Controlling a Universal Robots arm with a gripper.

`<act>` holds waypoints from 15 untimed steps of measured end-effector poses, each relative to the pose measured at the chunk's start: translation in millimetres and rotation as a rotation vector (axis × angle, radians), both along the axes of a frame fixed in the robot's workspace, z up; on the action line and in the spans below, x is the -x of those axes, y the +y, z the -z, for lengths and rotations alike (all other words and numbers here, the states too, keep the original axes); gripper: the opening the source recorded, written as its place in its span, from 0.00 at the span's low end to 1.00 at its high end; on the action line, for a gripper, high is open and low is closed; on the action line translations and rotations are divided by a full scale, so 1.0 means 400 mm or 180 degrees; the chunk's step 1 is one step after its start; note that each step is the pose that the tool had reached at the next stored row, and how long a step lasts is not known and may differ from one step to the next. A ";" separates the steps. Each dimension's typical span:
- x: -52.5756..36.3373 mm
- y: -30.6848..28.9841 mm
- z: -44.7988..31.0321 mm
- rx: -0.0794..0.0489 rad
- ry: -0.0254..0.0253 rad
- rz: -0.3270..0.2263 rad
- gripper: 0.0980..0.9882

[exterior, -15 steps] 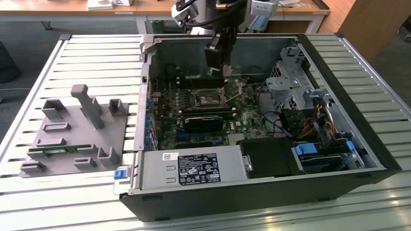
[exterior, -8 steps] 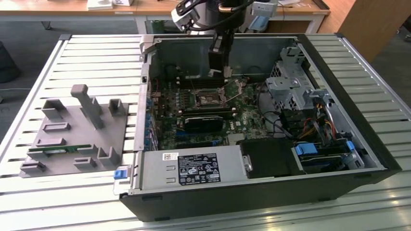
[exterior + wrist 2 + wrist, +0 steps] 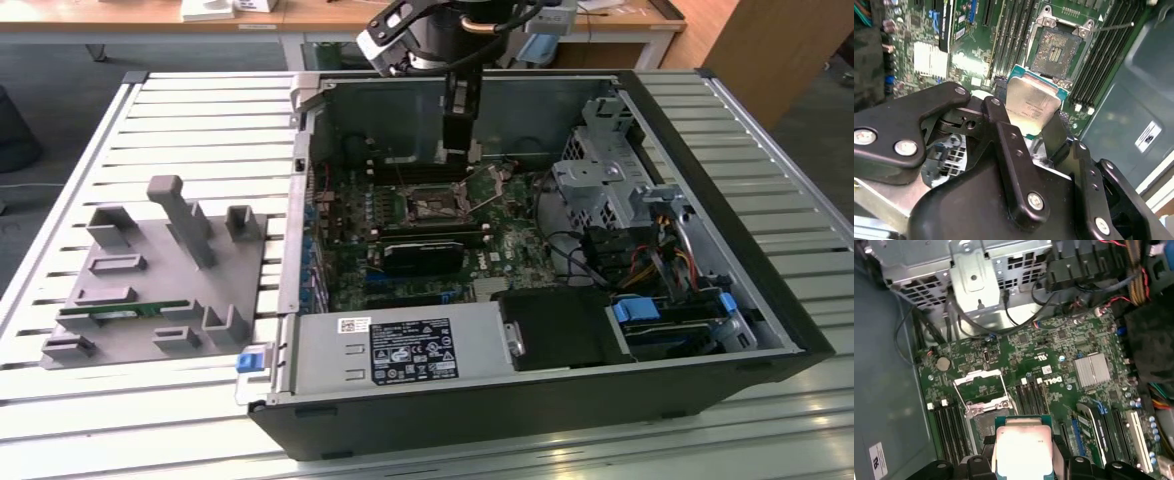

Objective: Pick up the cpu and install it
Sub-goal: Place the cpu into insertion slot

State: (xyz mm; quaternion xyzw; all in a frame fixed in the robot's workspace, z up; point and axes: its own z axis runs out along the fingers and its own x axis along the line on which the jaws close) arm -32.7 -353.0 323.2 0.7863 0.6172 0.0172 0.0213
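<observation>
Exterior view: the open case [image 3: 747,200] lies on the slatted surface [image 3: 200,120]. My gripper [image 3: 457,140] hangs inside it, above the motherboard [image 3: 400,260].

Status of work:
- Pick-up: done. In both wrist views my gripper [image 3: 1029,125] is clamped on the cpu [image 3: 1031,107], one finger on each of two opposite edges, silver top facing the second wrist camera.
- The cpu is clear of the board and touches nothing but my fingers. I judge that it hangs near the socket [image 3: 1056,50], offset to one side rather than directly over it.
- Install: not done. The socket frame is open and the contact field is bare, as the first wrist view confirms at the socket [image 3: 985,417] beyond the cpu [image 3: 1021,447].
- I judge the task to be about half complete: the lift is done, the seating is not.

Containers, largest first:
1. Case: holds the motherboard, a power supply [image 3: 400,350] at the near edge and a metal drive cage [image 3: 601,180] toward the exterior view's right, with loose cables beside it.
2. Grey fixture [image 3: 174,270], on the surface toward the exterior view's left, well apart from the case: one slot holds a green memory stick [image 3: 127,313]. The other slots are empty.
3. Socket: holds no chip.
</observation>
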 end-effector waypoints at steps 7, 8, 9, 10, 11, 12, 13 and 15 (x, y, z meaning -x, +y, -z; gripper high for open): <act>0.001 0.016 0.013 0.0000 0.0000 -0.0184 0.49; 0.003 0.017 0.016 -0.0001 0.0000 -0.0194 0.49; 0.004 0.017 0.019 -0.0001 0.0000 -0.0214 0.49; 0.005 0.017 0.022 0.0000 0.0000 -0.0249 0.49; 0.005 0.017 0.025 0.0000 0.0000 -0.0291 0.49; 0.005 0.017 0.028 0.0000 0.0000 -0.0336 0.49; 0.006 0.017 0.032 0.0000 0.0000 -0.0383 0.49; 0.007 0.017 0.038 0.0000 0.0000 -0.0460 0.49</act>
